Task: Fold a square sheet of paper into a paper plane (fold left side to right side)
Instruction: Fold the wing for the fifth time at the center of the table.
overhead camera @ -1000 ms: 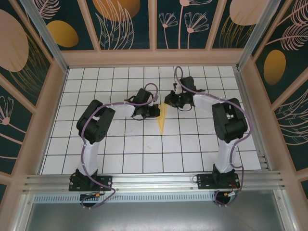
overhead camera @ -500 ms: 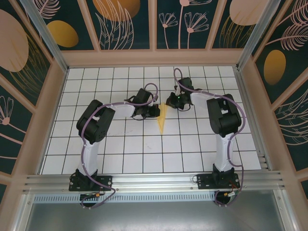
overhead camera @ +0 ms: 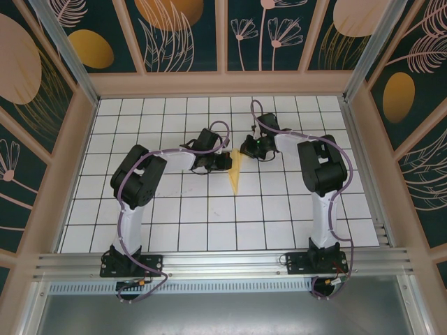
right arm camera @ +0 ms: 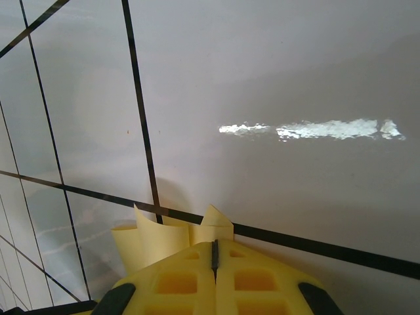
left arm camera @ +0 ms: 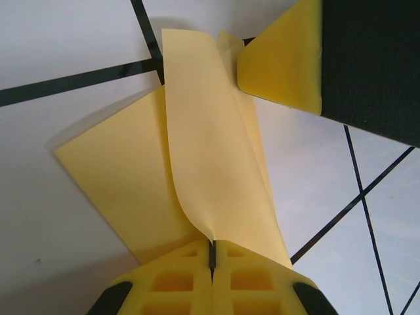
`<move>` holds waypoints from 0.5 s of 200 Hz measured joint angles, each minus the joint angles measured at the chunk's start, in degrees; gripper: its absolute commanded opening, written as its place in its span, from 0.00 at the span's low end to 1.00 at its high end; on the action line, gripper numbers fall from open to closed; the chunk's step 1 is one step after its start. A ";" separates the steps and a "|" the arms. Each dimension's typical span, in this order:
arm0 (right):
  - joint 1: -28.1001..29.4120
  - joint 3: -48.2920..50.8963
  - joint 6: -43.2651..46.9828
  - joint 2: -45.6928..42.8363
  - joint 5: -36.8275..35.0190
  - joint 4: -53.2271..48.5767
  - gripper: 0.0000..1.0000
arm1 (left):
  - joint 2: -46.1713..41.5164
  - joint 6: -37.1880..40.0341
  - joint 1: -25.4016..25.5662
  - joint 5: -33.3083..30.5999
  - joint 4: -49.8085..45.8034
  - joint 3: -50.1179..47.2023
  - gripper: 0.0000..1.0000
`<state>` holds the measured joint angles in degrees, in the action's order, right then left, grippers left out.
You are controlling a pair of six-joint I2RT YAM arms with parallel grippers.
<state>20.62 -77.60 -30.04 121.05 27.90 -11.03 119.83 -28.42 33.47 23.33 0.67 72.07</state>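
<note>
Top external view is showing a narrow pointed dart of thin yellow paper lying on the white grid-tiled table, at about its centre. The folding is looking nearly finished, though loose flaps are standing up and probably needing a final crease. Both arms are reaching inward, elbows raised. The left gripper is pinching the dart's middle fold, fingers fully together. The right gripper is sitting closed at the dart's far end, its hold unclear.
</note>
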 measured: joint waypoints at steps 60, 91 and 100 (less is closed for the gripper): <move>0.00 0.00 1.09 0.00 0.00 -0.09 0.08 | -1.51 1.05 -0.11 -0.22 -0.48 -0.42 0.07; 0.02 -0.02 1.20 0.00 0.00 -0.15 0.08 | -1.88 1.25 -0.11 -0.17 -0.48 -0.42 0.07; 0.04 -0.04 1.22 0.00 0.00 -0.15 0.08 | -1.88 1.27 -0.11 -0.17 -0.48 -0.42 0.07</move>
<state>20.67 -77.65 -28.82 121.05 27.90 -11.18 117.95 -27.16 33.36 23.16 0.19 71.66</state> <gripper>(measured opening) 0.078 0.075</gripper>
